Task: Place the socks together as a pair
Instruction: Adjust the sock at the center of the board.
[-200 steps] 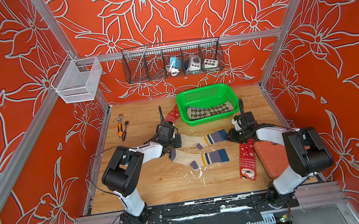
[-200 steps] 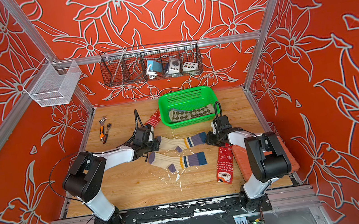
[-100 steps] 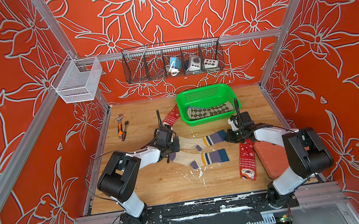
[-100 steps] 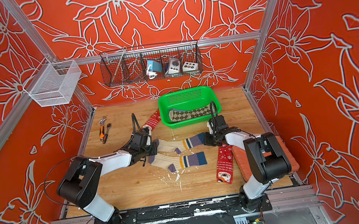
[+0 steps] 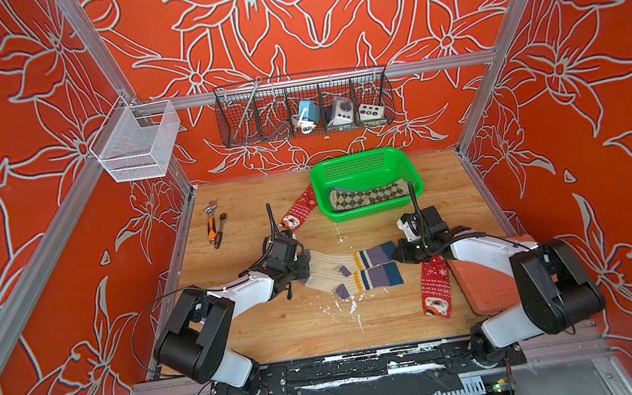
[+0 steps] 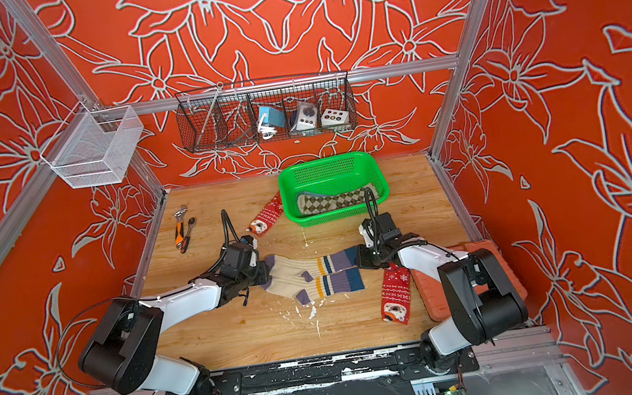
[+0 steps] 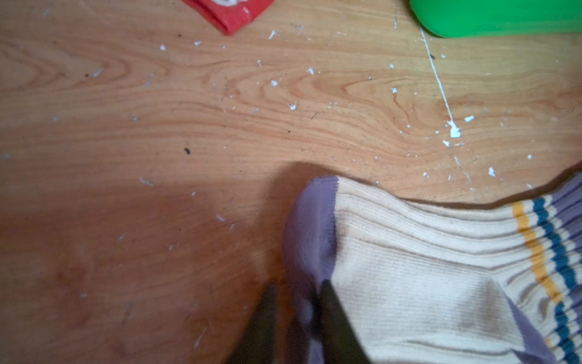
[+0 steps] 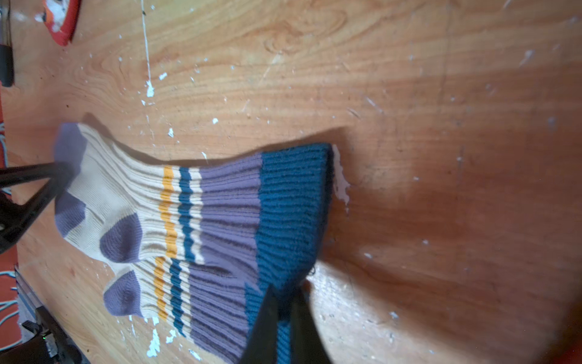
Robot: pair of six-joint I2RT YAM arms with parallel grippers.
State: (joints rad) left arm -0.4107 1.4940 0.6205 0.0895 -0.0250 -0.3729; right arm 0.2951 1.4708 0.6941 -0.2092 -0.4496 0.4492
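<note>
Paired cream socks (image 5: 329, 272) lie flat on bench (image 5: 303, 326). Left hand (image 7: 297, 285) narrow astride purple toe; right hand (image 8: 283, 288) narrow astride blue cuff. Grip undetermined.

Red sock (image 7: 230, 12) mostly beyond frame edge

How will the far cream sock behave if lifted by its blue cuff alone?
Likely floppy: the far cream sock lies limp and rippled, so its toe would droop. Its ribbed knit overlaps the near cream sock, which may drag along.
</note>
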